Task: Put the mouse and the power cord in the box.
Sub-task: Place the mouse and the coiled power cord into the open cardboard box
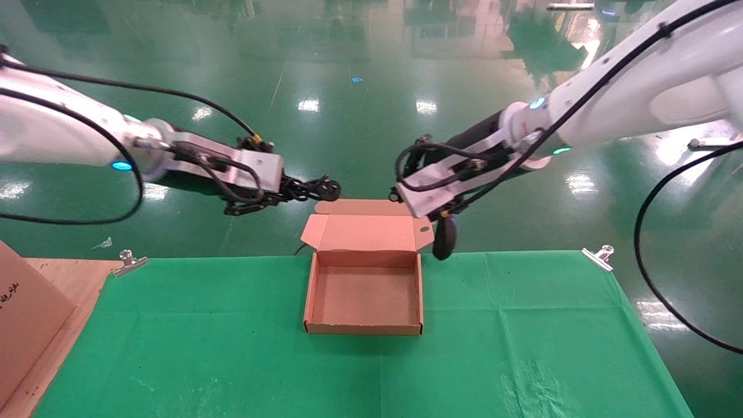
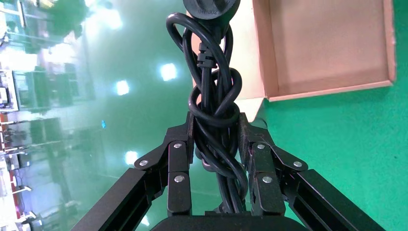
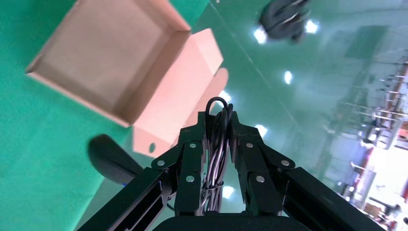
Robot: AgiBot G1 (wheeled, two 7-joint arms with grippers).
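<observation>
Both grippers carry cable as we look from the head view: our left gripper (image 1: pixel 316 188) hangs over the floor just behind the far left corner of the box (image 1: pixel 364 316), closed on the power cord (image 1: pixel 325 187), whose plug end juts toward the lid. Our right gripper (image 1: pixel 432 217) sits just beyond the lid's right side, and the mouse (image 1: pixel 444 238) dangles below it at the table's far edge, beside the lid flap with the oval hole. That box rests open on the green cloth (image 1: pixel 522 325), lid standing up at the back, inside bare. Metal clips (image 1: pixel 129 261) pin the cloth at both far corners, and a brown carton (image 1: pixel 23 313) stands at our left. From the left wrist view, we see the fingers (image 2: pixel 179 163) pressed against the knotted power cord (image 2: pixel 214 103), its plug at the far end, the box (image 2: pixel 332 91) beyond. From the right wrist view, the fingers (image 3: pixel 188 166) are squeezed onto a thin looped bundle of cable (image 3: pixel 217 139); the mouse (image 3: pixel 111 159) hangs to one side, near the lid, over cloth and floor.
</observation>
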